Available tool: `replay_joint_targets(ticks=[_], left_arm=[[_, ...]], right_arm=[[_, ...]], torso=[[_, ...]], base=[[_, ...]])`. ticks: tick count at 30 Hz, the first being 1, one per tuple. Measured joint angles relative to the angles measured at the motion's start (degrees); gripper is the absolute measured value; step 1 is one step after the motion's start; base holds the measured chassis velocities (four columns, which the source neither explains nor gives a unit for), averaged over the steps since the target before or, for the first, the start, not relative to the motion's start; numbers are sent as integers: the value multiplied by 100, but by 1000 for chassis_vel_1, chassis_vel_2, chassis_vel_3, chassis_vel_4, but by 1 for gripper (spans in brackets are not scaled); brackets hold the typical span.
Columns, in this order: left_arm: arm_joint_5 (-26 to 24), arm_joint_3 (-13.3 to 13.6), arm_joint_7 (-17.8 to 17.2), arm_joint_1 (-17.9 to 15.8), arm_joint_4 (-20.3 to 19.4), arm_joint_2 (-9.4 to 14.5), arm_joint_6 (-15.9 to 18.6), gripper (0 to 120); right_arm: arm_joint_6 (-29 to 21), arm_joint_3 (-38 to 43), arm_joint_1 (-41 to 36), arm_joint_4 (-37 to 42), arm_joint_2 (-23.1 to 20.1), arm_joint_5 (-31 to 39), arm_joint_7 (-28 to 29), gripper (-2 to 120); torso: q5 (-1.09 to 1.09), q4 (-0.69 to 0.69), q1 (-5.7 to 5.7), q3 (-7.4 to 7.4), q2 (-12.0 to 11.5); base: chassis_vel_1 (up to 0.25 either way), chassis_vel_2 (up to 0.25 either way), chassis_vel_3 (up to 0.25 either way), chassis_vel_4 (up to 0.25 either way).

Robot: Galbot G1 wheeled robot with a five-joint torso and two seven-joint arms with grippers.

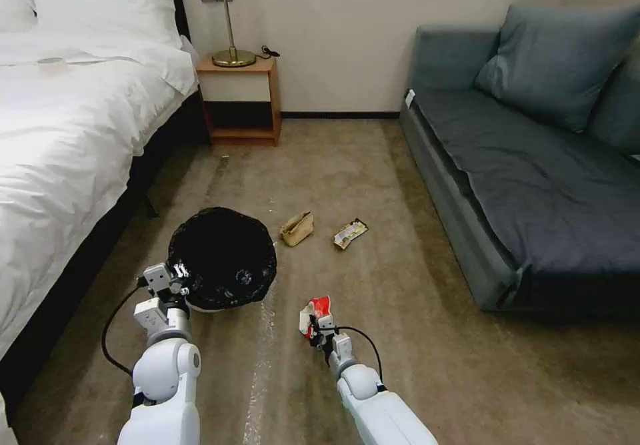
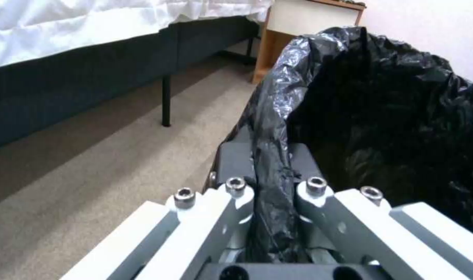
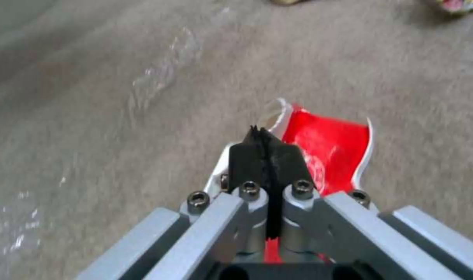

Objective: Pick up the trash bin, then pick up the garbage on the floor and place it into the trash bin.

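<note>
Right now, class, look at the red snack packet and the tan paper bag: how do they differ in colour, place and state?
The red snack packet is red and white; the tan paper bag is plain tan. The packet is on the carpet under the shut right claw; the bag lies free on the carpet. The packet sits nearer the robot; the bag lies farther off, beside the trash bin, whose rim the left claw grips. Both are small crumpled litter.

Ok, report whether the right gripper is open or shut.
Shut. In the right wrist view the right gripper has its black fingers pressed together over the red snack packet, which sticks out past them on the carpet.
</note>
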Motion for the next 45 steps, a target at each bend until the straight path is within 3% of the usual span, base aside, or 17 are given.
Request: replay_joint_targets(ticks=[22,45], left_arm=[[-250,-100,28,-45,114,178,-49,4],[-45,13,84,-219,213,95,-21,4]], right_arm=[[-39,269,12,354,1,-80,116,0],[-178,161,46,140,1,-452,223,80]], torso=[[0,0,0,0,0],[0,0,0,0,0]], base=[[0,0,0,0],[0,0,0,0]])
